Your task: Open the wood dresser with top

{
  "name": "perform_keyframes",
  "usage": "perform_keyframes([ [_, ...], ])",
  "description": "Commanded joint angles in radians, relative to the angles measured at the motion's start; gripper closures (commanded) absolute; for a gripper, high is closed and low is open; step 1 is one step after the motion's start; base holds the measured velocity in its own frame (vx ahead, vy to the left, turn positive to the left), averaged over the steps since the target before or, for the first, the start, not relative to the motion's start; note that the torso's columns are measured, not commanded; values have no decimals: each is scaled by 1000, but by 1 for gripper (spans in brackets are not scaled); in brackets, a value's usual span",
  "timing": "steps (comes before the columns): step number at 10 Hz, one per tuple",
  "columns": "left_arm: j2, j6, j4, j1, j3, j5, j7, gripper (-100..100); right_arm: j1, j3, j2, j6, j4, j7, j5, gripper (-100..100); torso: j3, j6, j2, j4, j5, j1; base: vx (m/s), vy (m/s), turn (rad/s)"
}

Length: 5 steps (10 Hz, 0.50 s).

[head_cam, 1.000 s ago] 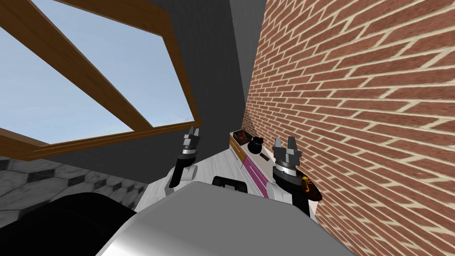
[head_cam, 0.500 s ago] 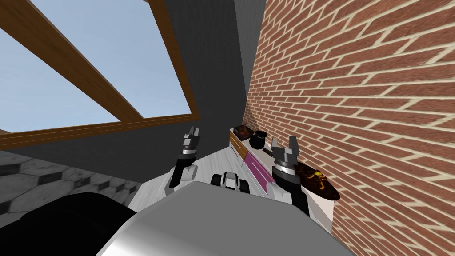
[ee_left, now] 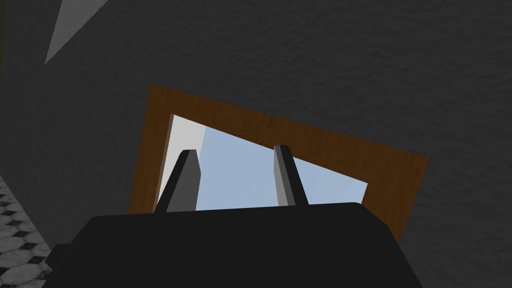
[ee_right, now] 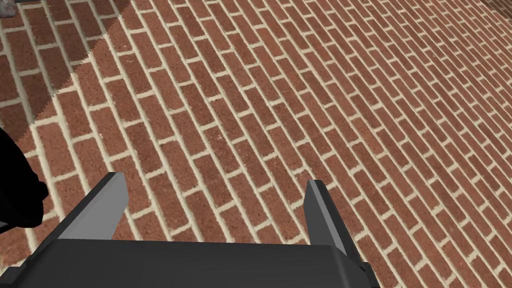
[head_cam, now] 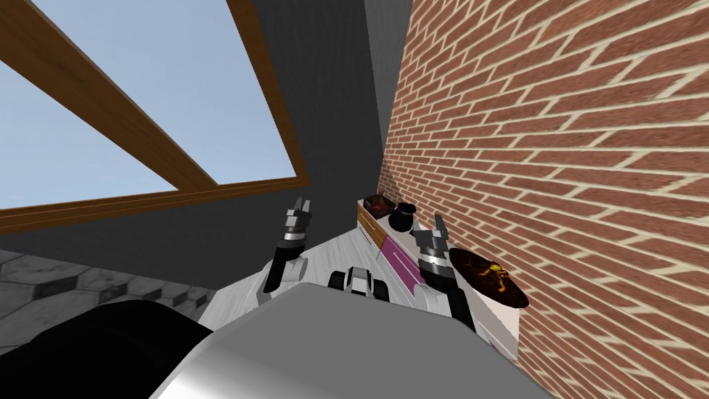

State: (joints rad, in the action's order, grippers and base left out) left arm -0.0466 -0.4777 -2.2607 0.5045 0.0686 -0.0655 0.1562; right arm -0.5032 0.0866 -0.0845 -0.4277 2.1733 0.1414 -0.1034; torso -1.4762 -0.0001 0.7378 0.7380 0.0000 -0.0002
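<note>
Right gripper [ee_right: 215, 182] stands wide apart, empty, facing the red brick wall [head_cam: 554, 138]. Left gripper [ee_left: 235, 150], at 11 o'clock, is parted more narrowly and also empty. One long wood-and-magenta dresser with white top [head_cam: 396, 260] runs along the wall at 1 o'clock. It bears a black pot [head_cam: 399, 219], a dark red box [head_cam: 376, 205] and a dark round orange-flecked dish [head_cam: 488, 277].

The wood-framed window [head_cam: 124, 97] on the left glows pale and even. The red brick wall [head_cam: 554, 173] on the right bears one diagonal shadow. Lines splay toward the corners.
</note>
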Motion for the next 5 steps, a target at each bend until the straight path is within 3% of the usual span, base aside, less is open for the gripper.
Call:
perform_keyframes([
  [1, 0, 0, 0, 0, 0, 0, 0, 0, 34, 6, -26, 77, -60, 75, -66, -100, 0, 0, 0, 0, 0, 0, 14, 31, -64],
  [4, 0, 0, 0, 0, 0, 0, 0, 0, 51, 10, -34, 122, -96, 138, -99, -100, 0, 0, 0, 0, 0, 0, 9, 23, -29],
  [5, 0, 0, 0, 0, 0, 0, 0, 0, 69, 14, -41, 162, -131, 179, -135, -100, 0, 0, 0, 0, 0, 0, 14, 19, -52],
])
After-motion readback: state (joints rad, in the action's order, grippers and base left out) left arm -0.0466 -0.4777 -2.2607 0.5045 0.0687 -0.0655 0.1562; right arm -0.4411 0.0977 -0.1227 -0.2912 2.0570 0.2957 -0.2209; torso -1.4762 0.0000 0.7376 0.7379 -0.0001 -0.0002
